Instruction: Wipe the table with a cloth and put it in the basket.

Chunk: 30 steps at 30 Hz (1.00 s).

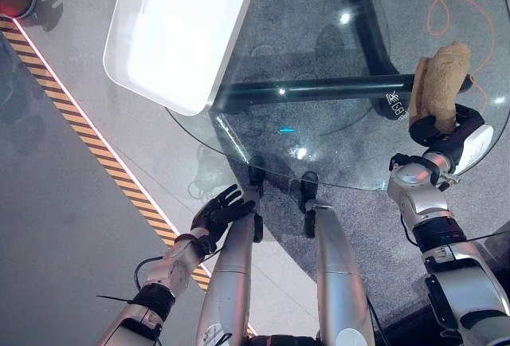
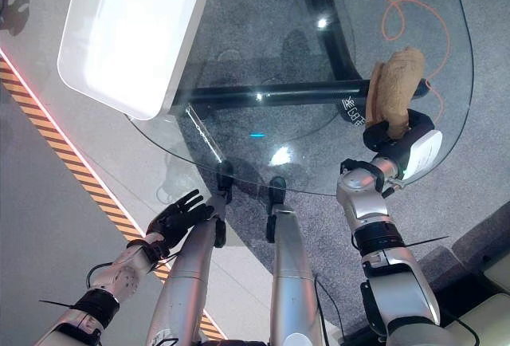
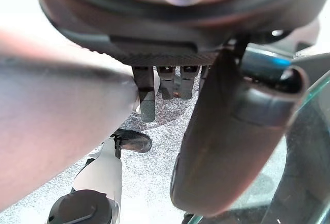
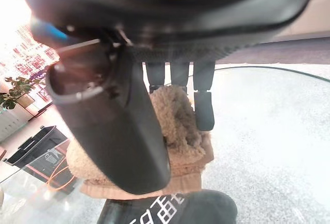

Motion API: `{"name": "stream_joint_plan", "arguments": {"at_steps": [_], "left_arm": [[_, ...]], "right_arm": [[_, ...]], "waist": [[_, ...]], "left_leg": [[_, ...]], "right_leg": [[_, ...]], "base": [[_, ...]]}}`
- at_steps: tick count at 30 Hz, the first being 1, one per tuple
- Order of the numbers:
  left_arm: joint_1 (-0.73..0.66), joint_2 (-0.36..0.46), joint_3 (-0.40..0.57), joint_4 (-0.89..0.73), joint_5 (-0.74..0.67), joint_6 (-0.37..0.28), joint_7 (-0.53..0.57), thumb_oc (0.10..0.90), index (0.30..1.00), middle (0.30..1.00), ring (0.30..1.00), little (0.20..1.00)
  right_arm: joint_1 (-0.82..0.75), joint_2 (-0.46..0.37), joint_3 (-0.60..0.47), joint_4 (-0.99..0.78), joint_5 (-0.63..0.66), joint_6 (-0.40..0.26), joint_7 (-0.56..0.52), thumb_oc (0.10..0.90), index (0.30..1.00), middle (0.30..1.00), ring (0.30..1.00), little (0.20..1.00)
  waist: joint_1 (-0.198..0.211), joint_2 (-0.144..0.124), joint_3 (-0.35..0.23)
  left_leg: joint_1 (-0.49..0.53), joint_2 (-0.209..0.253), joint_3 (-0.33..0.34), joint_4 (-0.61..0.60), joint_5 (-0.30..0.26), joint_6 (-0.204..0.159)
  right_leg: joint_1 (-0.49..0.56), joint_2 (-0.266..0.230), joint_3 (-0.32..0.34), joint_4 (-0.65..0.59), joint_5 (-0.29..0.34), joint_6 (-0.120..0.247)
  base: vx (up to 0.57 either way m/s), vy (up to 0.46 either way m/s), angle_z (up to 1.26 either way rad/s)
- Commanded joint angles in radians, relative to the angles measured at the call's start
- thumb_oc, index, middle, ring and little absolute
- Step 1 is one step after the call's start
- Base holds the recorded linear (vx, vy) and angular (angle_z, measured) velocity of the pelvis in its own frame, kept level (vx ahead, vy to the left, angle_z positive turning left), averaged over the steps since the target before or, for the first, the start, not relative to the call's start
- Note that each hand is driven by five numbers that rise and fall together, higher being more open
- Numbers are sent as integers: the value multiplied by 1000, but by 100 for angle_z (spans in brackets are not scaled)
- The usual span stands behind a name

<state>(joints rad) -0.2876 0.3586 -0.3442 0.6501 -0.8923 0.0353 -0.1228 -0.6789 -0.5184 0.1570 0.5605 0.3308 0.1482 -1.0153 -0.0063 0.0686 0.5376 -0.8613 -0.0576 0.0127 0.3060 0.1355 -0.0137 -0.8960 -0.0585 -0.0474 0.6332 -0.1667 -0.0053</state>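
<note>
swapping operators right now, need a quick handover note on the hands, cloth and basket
Right hand: shut on the tan cloth, holding it on the glass table near its right edge.
Left hand: open and idle, low beside the table's near edge, holding nothing.
White basket: at the table's far left, hanging over the rim; nothing visible inside.
Done: cloth grasped. How much has been wiped cannot be told.
Left: finish wiping, then carry the cloth across to the basket and drop it in.

Cloth and basket on the glass table

We see a tan fluffy cloth [image 1: 443, 84] bunched on the round glass table [image 1: 319, 43] at its right side; the white rectangular basket [image 1: 179, 31] overhangs the table's left edge.
</note>
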Motion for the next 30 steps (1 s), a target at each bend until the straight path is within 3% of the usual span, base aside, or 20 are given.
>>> {"name": "stream_joint_plan", "arguments": {"at_steps": [1,8,19,30], "left_arm": [[139,-62,-104,31,-10,81,-6,800,900,900,900,900],[131,-66,-97,48,-10,77,-22,800,900,900,900,900],[131,-75,-101,36,-13,78,-9,800,900,900,900,900],[124,-92,-82,44,-13,77,-21,800,900,900,900,900]], "right_arm": [[-14,-111,-35,-143,-53,-26,-61,100,300,300,300,200],[-13,-112,-38,-123,-36,-16,-44,100,300,300,300,200],[-50,-112,-17,-138,-25,-57,15,100,300,300,300,200],[-87,-59,88,-256,-103,-28,287,100,300,300,300,200]], "waist": [[-9,20,-18],[-6,20,-18],[2,25,-18],[5,31,-18]], "left_leg": [[-24,-47,24,218,-219,69],[-31,-48,22,221,-220,71],[-36,-52,19,218,-216,72],[-38,-52,29,207,-210,72]], "right_leg": [[5,53,-3,-170,162,13],[-2,53,-2,-170,164,12],[-8,50,-2,-175,169,14],[-18,49,-4,-175,165,11]], "base": [[0,0,0],[0,0,0],[-1,10,0],[-4,52,0]]}}
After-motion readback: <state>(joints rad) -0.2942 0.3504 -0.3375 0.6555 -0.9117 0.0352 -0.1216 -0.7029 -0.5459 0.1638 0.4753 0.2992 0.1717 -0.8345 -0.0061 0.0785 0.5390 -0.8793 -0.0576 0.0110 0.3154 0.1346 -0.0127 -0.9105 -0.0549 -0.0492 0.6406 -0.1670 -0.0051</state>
